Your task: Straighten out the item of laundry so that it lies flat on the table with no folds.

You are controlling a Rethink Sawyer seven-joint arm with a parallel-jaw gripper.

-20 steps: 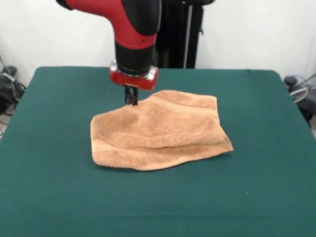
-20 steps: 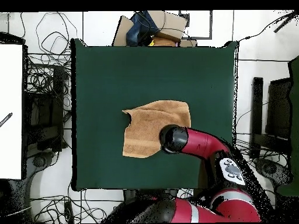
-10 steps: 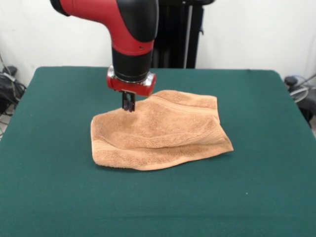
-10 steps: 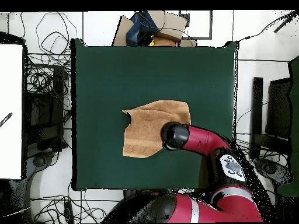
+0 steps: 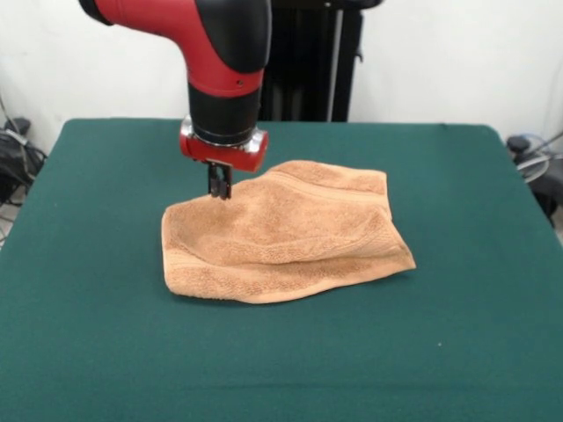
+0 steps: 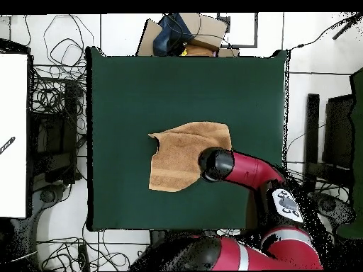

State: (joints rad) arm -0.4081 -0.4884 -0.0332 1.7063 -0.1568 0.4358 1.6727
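The gripper point(image 5: 219, 191) hangs at the far edge of the rumpled towel point(image 5: 281, 233) on the table point(image 5: 457, 352); whether its fingers grip cannot be told.

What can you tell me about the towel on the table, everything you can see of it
The towel is a light orange-tan terry cloth, not spread flat: it lies rumpled in a rough wedge, with a fold ridge running across its middle and a woven band near the hem at its far edge. It rests near the middle of the dark green table. The gripper stands at its far left corner in the front view; whether it touches or pinches the cloth cannot be told.
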